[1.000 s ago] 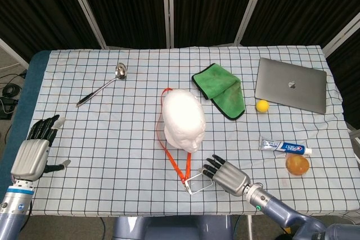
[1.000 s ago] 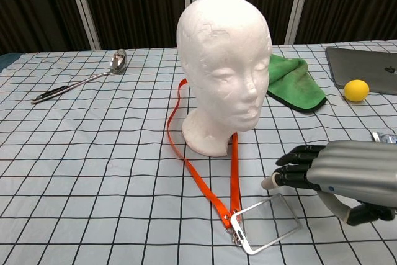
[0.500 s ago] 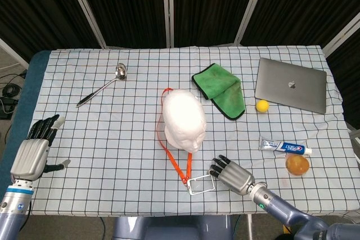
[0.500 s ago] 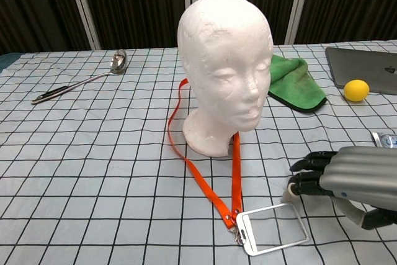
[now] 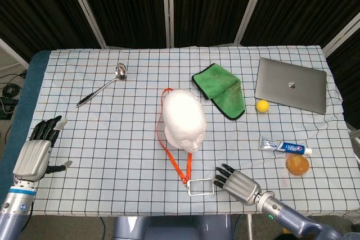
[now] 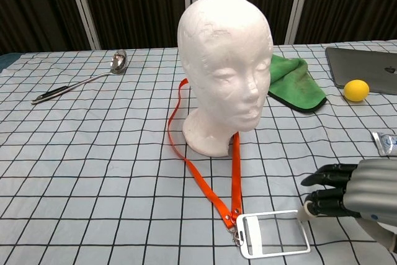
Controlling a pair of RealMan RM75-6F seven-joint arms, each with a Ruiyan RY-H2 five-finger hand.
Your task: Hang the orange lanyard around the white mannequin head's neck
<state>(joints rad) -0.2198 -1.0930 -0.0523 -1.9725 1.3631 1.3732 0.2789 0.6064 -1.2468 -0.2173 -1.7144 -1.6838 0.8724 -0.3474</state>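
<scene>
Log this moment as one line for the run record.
lanyard: looped around mannequin head neck, badge holder flat on table | right hand: beside badge holder, holding nothing | left hand: open, idle

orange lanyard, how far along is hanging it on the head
Nearly done: the orange fabric lanyard loops around the white foam mannequin head's neck, its clear badge holder lying flat on the checked tablecloth. The right hand holds nothing beside the badge. What remains is pulling clear.

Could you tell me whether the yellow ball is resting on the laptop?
No, the ball lies on the cloth beside the laptop, apart from it.
</scene>
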